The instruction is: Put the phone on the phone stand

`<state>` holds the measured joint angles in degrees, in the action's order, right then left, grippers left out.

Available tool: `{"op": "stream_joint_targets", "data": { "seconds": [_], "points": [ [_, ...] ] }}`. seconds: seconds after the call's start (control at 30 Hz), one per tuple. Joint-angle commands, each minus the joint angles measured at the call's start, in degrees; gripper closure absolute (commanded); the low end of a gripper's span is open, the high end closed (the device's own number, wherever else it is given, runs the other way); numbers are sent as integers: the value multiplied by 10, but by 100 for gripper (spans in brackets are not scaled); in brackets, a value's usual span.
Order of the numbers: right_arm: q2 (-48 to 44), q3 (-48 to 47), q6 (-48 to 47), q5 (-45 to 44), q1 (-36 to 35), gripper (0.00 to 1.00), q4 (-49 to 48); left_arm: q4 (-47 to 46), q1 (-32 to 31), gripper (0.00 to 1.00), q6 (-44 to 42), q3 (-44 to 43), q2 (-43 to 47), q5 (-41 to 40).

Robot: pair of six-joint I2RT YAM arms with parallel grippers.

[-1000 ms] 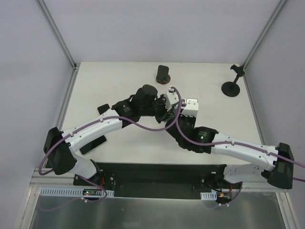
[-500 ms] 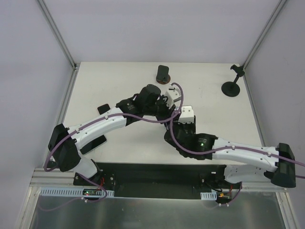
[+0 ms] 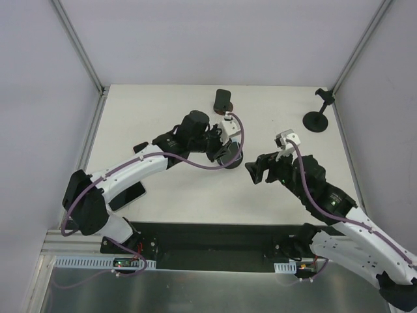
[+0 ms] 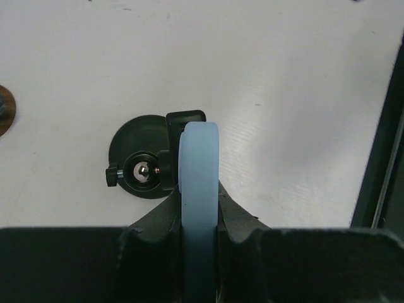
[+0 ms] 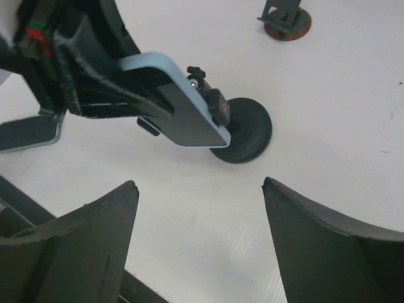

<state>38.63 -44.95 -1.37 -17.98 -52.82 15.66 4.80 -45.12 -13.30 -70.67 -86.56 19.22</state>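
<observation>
Compared with one second ago, the right end effector (image 5: 200, 185) no longer sits against the left one at mid-bench. It is now drawn back to the right, well apart from the phone, with its jaws spread wide and nothing between them. The left end effector (image 4: 199, 218) remains over the same area, clenched on the phone (image 5: 183, 104), a unit in a light-blue case gripped across its flat faces with one edge toward the wrist camera. The phone's far end lies against the head of the phone stand (image 5: 243, 136), whose round black base rests on the bench (image 3: 163, 107). Whether the phone is seated in the cradle cannot be told. A second stand (image 3: 223, 101) with a brown base stands just behind the working area. A third stand (image 3: 317, 117), black, stands near the far right corner, well apart. A dark spare phone (image 3: 127, 195) lies flat beside the left arm, partly under it. A purple cable (image 3: 195, 163) runs along the left arm. The bench is matt white and enclosed by pale wall panels (image 3: 195, 39) on metal posts.
</observation>
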Motion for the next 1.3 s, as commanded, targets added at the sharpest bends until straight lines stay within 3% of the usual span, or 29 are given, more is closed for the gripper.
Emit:
{"op": "stream_joint_targets", "data": {
  "seconds": [0.0,0.13,0.3,0.6,0.83,1.07,1.17,1.2,1.27],
  "points": [
    [13,-10,-30,239,98,18,9,119,0,100,-87,29,61,134],
    [41,-16,-29,375,165,20,11,166,0,100,-131,31,89,171],
    [72,-3,-100,493,170,21,-27,214,1,100,-149,0,86,194],
    [181,-15,-206,511,172,15,-94,231,3,100,-163,-3,99,212],
    [227,-42,-264,532,172,19,-106,239,10,100,-172,-8,96,229],
    [245,-29,-226,603,170,55,-152,229,19,100,-166,-14,76,220],
    [232,-9,-197,600,169,79,-184,203,18,100,-152,-10,67,171],
    [232,-1,-165,602,167,100,-199,178,18,100,-133,-8,64,155],
    [228,13,-110,583,162,100,-229,152,17,100,-110,-5,59,95]
  ]
}}
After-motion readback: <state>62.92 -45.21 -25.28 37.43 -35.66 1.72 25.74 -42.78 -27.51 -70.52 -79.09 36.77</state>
